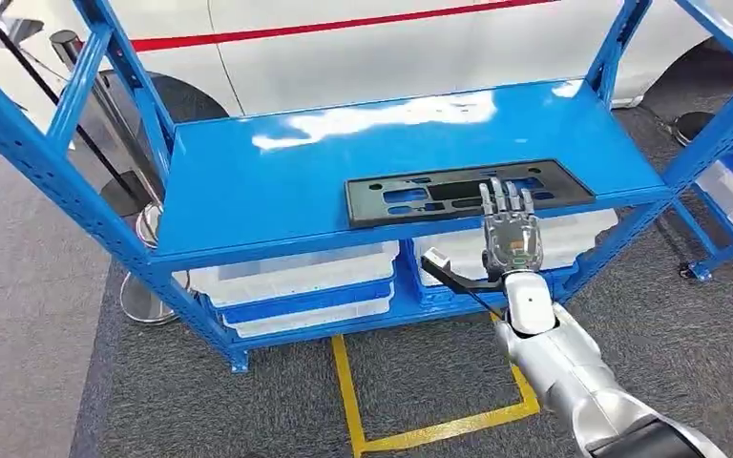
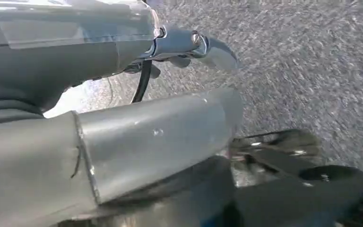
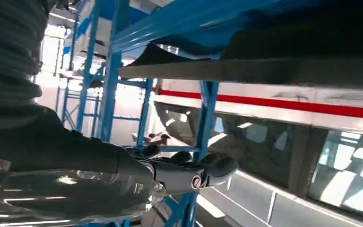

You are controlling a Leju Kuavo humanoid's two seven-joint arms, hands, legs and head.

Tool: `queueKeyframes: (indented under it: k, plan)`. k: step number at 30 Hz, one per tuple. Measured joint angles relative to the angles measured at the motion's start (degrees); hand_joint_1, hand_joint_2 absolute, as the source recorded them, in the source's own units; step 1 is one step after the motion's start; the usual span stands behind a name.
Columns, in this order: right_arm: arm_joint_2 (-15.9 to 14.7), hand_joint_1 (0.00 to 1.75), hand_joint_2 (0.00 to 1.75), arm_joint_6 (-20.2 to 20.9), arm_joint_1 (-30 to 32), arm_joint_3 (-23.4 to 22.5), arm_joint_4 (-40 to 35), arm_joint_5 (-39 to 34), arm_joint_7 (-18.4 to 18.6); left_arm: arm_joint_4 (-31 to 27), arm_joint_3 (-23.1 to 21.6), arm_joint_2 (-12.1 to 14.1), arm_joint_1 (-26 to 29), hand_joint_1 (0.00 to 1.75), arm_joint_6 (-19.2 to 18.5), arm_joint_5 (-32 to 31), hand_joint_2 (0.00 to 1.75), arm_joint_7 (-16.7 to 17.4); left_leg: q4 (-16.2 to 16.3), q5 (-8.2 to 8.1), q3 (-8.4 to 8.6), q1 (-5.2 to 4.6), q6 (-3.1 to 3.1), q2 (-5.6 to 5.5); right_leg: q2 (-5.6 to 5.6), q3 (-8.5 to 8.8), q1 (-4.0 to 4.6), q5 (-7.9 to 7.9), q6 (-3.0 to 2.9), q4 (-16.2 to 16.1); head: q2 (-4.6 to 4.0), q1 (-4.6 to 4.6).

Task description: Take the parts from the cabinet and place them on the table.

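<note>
Black part point(image 1: 468, 191) lies flat at near edge of blue shelf point(image 1: 277, 172), right of centre, near edge partly hidden by right hand point(image 1: 510, 234), fingers straight, slightly apart, holding nothing. Left hand point(image 2: 189, 45): blurred, finger state can't tell.

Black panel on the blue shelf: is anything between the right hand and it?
Nothing visible. The right hand is at the shelf's front edge with its fingers spread and reaching over the near edge of the black panel. The shelf around the panel is bare.
</note>
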Motion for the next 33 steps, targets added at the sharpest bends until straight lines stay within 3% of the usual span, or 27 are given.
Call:
queueKeyframes:
  k: [1, 2, 3, 4, 5, 8, 9, 11, 12, 13, 14, 15, 17, 18, 19, 21, 22, 23, 24, 27, 28, 29, 30, 31, 32, 33]
  plan:
    - [-0.11, 0.00, 1.75, 0.00, -0.28, -0.24, 0.00, -0.04, 0.00, 0.00, 0.00, 0.09, 0.00, 0.00, 0.00, 0.00, 0.00, 0.00, -4.82, 4.64, 0.81, 0.29, -0.47, 0.04, 0.10, 0.51, -0.21, -0.47, 0.34, 0.12, 0.00, -0.02]
    - [-0.19, 0.00, 1.75, 0.00, -0.46, -0.41, 0.00, -0.24, 0.00, 0.00, 0.00, 0.09, 0.09, 0.00, 0.00, 0.02, 0.00, -0.02, -8.65, 7.76, 1.33, 0.52, -0.86, 0.05, 0.10, 0.89, -0.33, -1.00, 0.77, 0.28, 0.00, 0.02]
    - [-0.35, 0.00, 1.75, 0.00, -0.57, -0.50, 0.09, -0.44, 0.00, 0.07, 0.00, 0.09, 0.21, 0.00, -0.04, 0.09, 0.00, -0.04, -7.86, 6.45, 0.79, -0.19, -0.70, 0.07, 0.26, 1.00, -0.38, -1.00, 0.99, 0.18, 0.00, -0.11]
    - [-0.37, 0.00, 1.75, 0.02, -0.66, -0.57, 0.11, -0.46, -0.02, 0.04, 0.00, 0.11, -0.13, 0.00, -0.02, 0.11, 0.00, -0.15, -10.53, 5.86, 1.90, -0.47, -0.05, 0.27, 0.21, 0.53, -0.18, -1.34, 1.51, 0.56, 0.00, -0.31]
    - [-0.46, 0.00, 1.75, 0.00, -0.56, -0.79, 0.11, -0.46, -0.11, 0.07, 0.00, 0.13, -0.42, 0.00, -0.04, 0.11, 0.00, -0.26, -9.91, 5.48, 1.67, -0.43, 0.89, 0.23, 0.16, 0.42, -0.15, -1.79, 2.00, 1.01, 0.00, -0.13]
    - [-0.57, 0.00, 1.75, -0.04, -1.08, -0.98, 0.00, -0.46, -0.13, 0.07, 0.00, 0.13, -0.19, 0.00, -0.02, 0.22, 0.00, -0.26, -10.18, 4.94, 2.29, -0.35, 2.30, 0.20, -0.05, 0.32, -0.43, -3.26, 3.03, 1.87, 0.00, -0.18]
    - [-0.59, 0.00, 1.75, -0.04, -1.36, -1.13, -0.04, -0.46, -0.18, 0.07, 0.00, 0.15, -0.33, 0.00, -0.02, 0.20, 0.00, -0.37, -10.20, 4.66, 2.59, -0.40, 2.75, 0.18, -0.12, -1.03, -0.34, -4.31, 3.06, 4.88, 0.00, -0.13]
    - [-0.63, 0.00, 1.75, -0.02, -1.32, -1.29, -0.04, -0.46, -0.42, 0.07, 0.00, 0.17, -0.61, 0.00, -0.04, 0.22, 0.00, -0.55, -10.17, 4.14, 3.07, -0.55, 3.49, 0.15, -0.17, -6.98, -0.24, -7.96, 3.23, 15.25, 0.00, -0.13]
    - [-0.72, 0.00, 1.75, 0.00, -1.00, -1.33, -0.04, -0.46, -0.57, 0.07, 0.00, 0.17, -0.63, 0.00, -0.07, 0.22, 0.00, -0.59, -10.17, 3.81, 3.42, -0.72, 3.68, 0.06, -0.17, -9.84, -0.19, -8.98, 3.28, 19.68, 0.00, -0.11]
    - [-0.72, 0.00, 1.75, 0.00, -0.67, -1.40, -0.07, -0.35, -0.83, 0.07, 0.00, 0.17, -0.62, 0.00, -0.07, 0.22, 0.00, -0.59, -10.09, 3.45, 3.87, -0.87, 3.74, -0.08, -0.18, -11.89, -0.19, -8.72, 3.19, 22.09, 0.00, -0.13]
    - [-0.72, 0.00, 1.75, -0.02, -0.34, -1.49, -0.20, -0.09, -1.16, 0.07, 0.00, 0.15, -0.44, 0.00, -0.07, 0.24, 0.00, -0.59, -10.06, 2.97, 4.50, -1.01, 3.76, -0.17, -0.18, -12.60, -0.15, -6.67, 2.92, 21.51, 0.00, -0.13]
    - [-0.72, 0.00, 1.75, -0.02, -0.14, -1.53, -0.50, 0.04, -1.47, 0.07, 0.00, 0.17, -0.28, 0.00, -0.07, 0.26, 0.00, -0.59, -10.00, 2.49, 5.16, -1.18, 3.75, -0.24, -0.18, -12.07, -0.02, -3.52, 2.52, 18.56, 0.00, -0.13]
    - [-0.72, 0.00, 1.75, -0.02, -0.19, -1.59, -0.94, 0.50, -1.99, 0.07, 0.00, 0.17, -0.39, 0.00, -0.04, 0.26, 0.00, -0.59, -9.99, 1.40, 6.68, -1.47, 3.62, -0.29, -0.17, -8.84, 0.51, 3.97, 1.33, 8.09, 0.00, -0.11]
    - [-0.72, 0.00, 1.75, 0.00, -0.12, -1.59, -0.98, 0.83, -2.47, 0.07, 0.00, 0.09, -0.39, 0.00, -0.07, 0.26, 0.00, -0.59, -10.09, 0.98, 6.77, -1.64, 3.36, -0.31, -0.17, -7.81, 1.00, 3.35, 0.77, 6.94, 0.00, -0.24]
    - [-0.68, 0.00, 1.75, 0.00, -0.07, -1.59, -0.98, 1.05, -2.93, 0.07, 0.00, 0.11, -0.59, 0.00, -0.04, 0.28, 0.00, -0.61, -9.80, 0.78, 6.95, -1.71, 3.00, -0.53, -0.20, -7.37, 1.04, 3.58, 0.65, 5.70, 0.00, -0.26]
    - [-0.46, 0.00, 1.75, 0.00, -0.02, -1.59, -0.98, 1.14, -3.48, 0.05, 0.02, 0.11, -0.78, 0.00, -0.07, 0.28, 0.00, -0.61, -10.00, 0.54, 6.76, -1.55, 2.50, -0.48, -0.23, -7.06, 1.24, 2.14, 0.16, 5.23, 0.00, -0.26]
    - [-0.24, 0.00, 1.75, 0.00, -0.06, -1.59, -1.03, 1.18, -3.67, 0.07, 0.02, 0.11, -0.84, 0.00, -0.07, 0.28, 0.00, -0.61, -10.01, 0.32, 6.83, -1.60, 2.18, -0.35, -0.22, -6.94, 1.08, 1.91, -0.06, 4.73, 0.00, -0.28]
    - [-0.09, 0.00, 1.75, -0.02, -0.04, -1.59, -1.07, 1.27, -3.80, 0.07, 0.02, 0.24, -0.84, 0.00, -0.04, 0.30, 0.00, -0.59, -9.86, -0.46, 6.73, -1.71, 1.75, -0.17, -0.24, -6.18, 0.25, 1.88, -0.11, 3.99, 0.00, -0.31]
    - [-0.09, 0.00, 1.75, 0.00, -0.06, -1.59, -1.03, 1.40, -4.11, 0.04, 0.02, 0.24, -0.80, 0.00, -0.02, 0.28, 0.00, -0.70, -7.99, -1.25, 6.18, -1.69, 1.41, -0.02, -0.09, -5.76, 0.26, 1.79, -0.25, 3.63, 0.00, -0.35]
    - [0.48, 0.00, 1.75, 1.03, 0.06, -1.57, -0.61, 1.55, -5.51, 0.07, 0.02, 0.24, -1.00, 0.00, -0.13, 0.39, 0.00, -1.14, 5.59, -5.98, -1.70, -1.00, 0.66, -0.01, -0.14, -5.19, 0.28, 1.32, -0.64, 3.63, 0.00, -0.55]
    - [0.63, 0.00, 1.75, 1.49, 0.31, -1.57, -0.29, 1.57, -5.72, 0.07, 0.02, 0.24, -0.98, 0.00, -0.39, 0.74, 0.00, -1.66, 8.48, -6.07, -3.89, -0.88, 0.46, 0.00, -0.12, -4.94, 0.29, 1.06, -0.60, 3.65, 0.00, -0.52]
    - [0.72, 0.00, 1.75, 1.73, 0.63, -1.57, -0.05, 1.44, -5.94, 0.07, 0.04, 0.24, -0.88, 0.00, -0.59, 0.92, 0.00, -2.16, 8.62, -4.50, -4.87, -0.79, 0.31, 0.00, -0.12, -4.54, 0.28, 0.77, -0.57, 3.67, 0.00, -0.55]
    - [0.79, 0.02, 1.75, 1.99, 0.78, -1.57, 0.17, 1.22, -6.25, 0.04, 0.07, 0.24, -0.77, 0.00, -0.63, 1.05, 0.00, -2.45, 5.96, -1.70, -4.39, -0.73, 0.28, 0.03, -0.09, -4.00, 0.27, 0.39, -0.46, 3.70, 0.00, -0.57]
    - [0.79, 1.69, 1.75, 2.08, 0.77, -1.57, 0.31, 1.03, -6.36, 0.07, 0.07, 0.24, -0.73, 0.00, -0.63, 1.09, 0.00, -2.60, 1.52, 1.59, -2.90, -0.70, 0.38, 0.04, -0.08, -3.47, 0.27, 0.06, -0.38, 3.75, 0.00, -0.52]
    - [0.79, 1.75, 1.75, 2.23, 0.69, -1.57, 0.37, 0.88, -6.58, 0.07, 0.09, 0.24, -0.75, 0.00, -0.63, 1.18, 0.00, -2.67, -4.08, 5.11, -0.81, -0.71, 0.65, 0.05, -0.08, -2.90, 0.27, -0.35, -0.20, 3.80, 0.00, -0.55]
    - [0.79, 1.75, 1.75, 2.73, 0.65, -1.57, 0.44, 0.70, -6.93, 0.07, 0.09, 0.26, -0.73, 0.00, -0.63, 1.31, 0.00, -2.73, -7.24, 5.89, 0.51, -0.83, 1.12, 0.06, -0.10, -2.70, 0.22, -0.66, 0.02, 3.79, 0.00, -0.46]
